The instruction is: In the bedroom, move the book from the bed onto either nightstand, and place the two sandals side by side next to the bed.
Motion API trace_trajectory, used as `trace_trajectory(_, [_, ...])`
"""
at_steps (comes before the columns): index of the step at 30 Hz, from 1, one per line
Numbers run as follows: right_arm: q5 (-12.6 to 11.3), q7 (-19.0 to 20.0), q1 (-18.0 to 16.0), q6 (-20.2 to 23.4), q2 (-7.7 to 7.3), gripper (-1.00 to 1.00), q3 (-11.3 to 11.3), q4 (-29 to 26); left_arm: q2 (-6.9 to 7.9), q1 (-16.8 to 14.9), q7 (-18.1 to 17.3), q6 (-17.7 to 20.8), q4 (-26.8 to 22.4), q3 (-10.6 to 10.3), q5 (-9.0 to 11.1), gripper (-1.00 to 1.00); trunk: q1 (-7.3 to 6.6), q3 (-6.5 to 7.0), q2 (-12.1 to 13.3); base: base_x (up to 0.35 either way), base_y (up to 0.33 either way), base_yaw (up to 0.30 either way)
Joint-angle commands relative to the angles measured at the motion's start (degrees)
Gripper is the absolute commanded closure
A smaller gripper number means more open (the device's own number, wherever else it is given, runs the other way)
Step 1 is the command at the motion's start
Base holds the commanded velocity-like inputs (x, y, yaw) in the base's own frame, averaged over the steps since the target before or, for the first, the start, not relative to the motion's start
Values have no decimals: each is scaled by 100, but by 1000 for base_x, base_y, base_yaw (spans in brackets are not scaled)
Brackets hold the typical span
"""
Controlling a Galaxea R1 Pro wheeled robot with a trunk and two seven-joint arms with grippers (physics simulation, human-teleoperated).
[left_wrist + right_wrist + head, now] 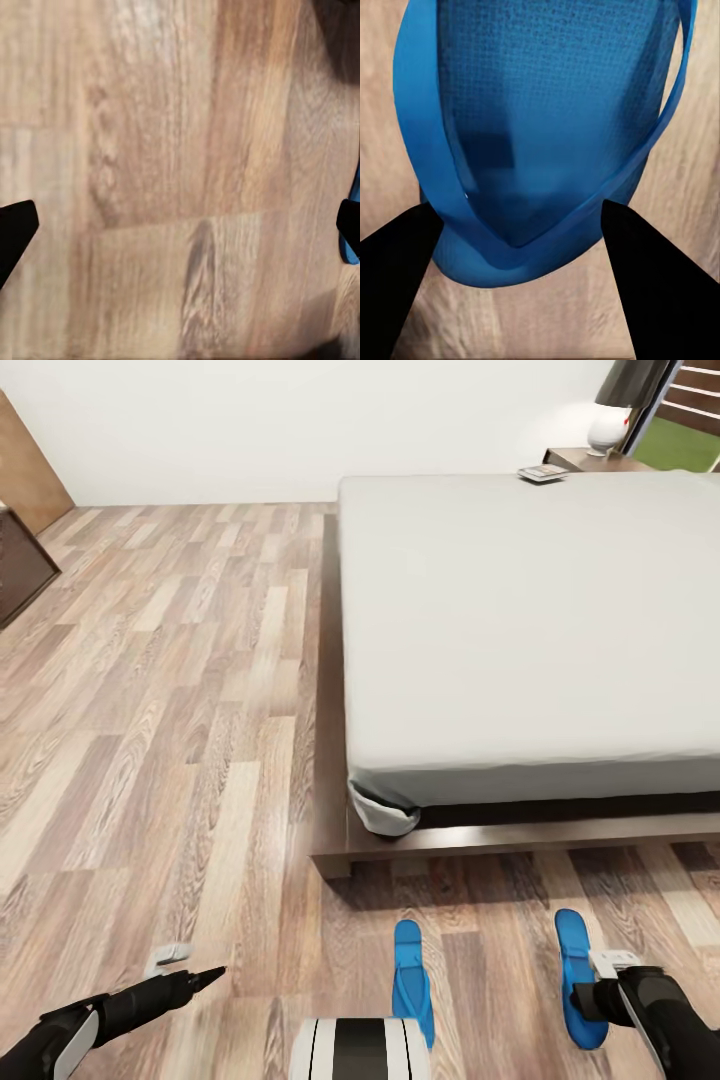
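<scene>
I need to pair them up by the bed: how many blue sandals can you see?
2. One sandal lies on the floor past the bed's foot. The other sandal is to its right, held in the right gripper, whose fingers straddle its toe strap.

Grainy wood-plank floor (180, 690), matt pale cloth mattress (520, 620), finely textured blue sandal (547, 112), dark wooden bed frame (500, 838).

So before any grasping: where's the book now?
In the head view the book lies at the far right corner of the bed, beside the nightstand with a lamp.
</scene>
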Motion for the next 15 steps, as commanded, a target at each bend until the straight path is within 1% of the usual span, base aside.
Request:
trace_trajectory(1, [59,45,-1,23,4,100,-17,-12,-1,-2,-17,60,3,8,44,-100,-1,-4,-1,0,288,0])
trace_trajectory(15, [59,20,-1,26,13,100,-15,6,-1,-2,-17,60,3,8,44,-100,-1,-4,-1,0,288,0])
